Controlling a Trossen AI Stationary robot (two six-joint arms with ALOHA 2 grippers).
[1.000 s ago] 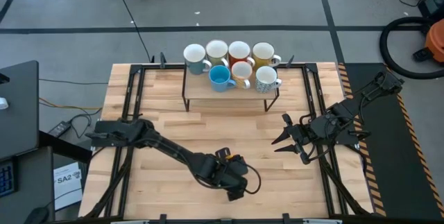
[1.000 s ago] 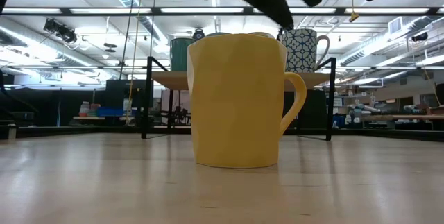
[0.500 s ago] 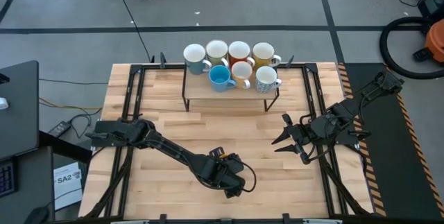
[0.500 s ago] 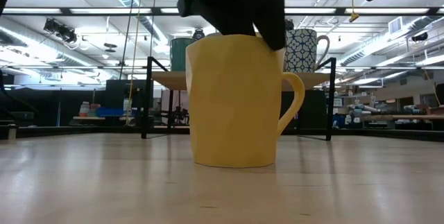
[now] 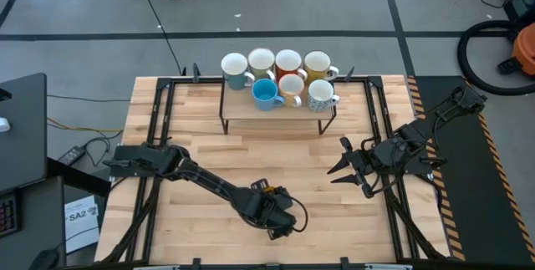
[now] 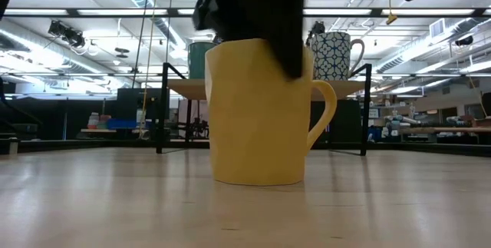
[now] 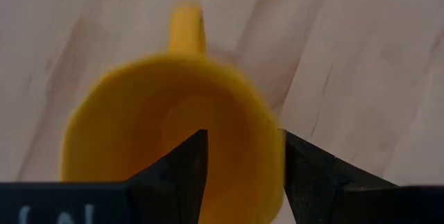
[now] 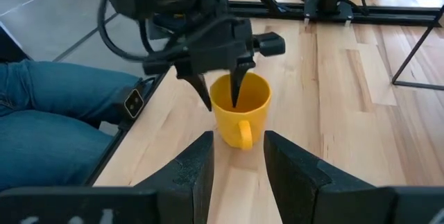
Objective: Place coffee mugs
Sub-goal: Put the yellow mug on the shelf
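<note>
Left gripper [image 8: 222, 85]: we straddle the yellow mug's [image 8: 238, 110] rim, fingers apart, one inside, near the table's [image 5: 209, 161] front edge. Right gripper [image 5: 344, 170] waits open beside bare wood.

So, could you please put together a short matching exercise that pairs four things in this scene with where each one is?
Things:
1. yellow mug
2. blue mug
3. left gripper
4. right gripper

Places:
a. on the raised rack at the table's far edge
b. hovering open over the table's right side, away from every mug
c. alone on the wood near the table's front edge
d. straddling the yellow mug's rim, one finger inside

Pairs: 1-c, 2-a, 3-d, 4-b
</note>
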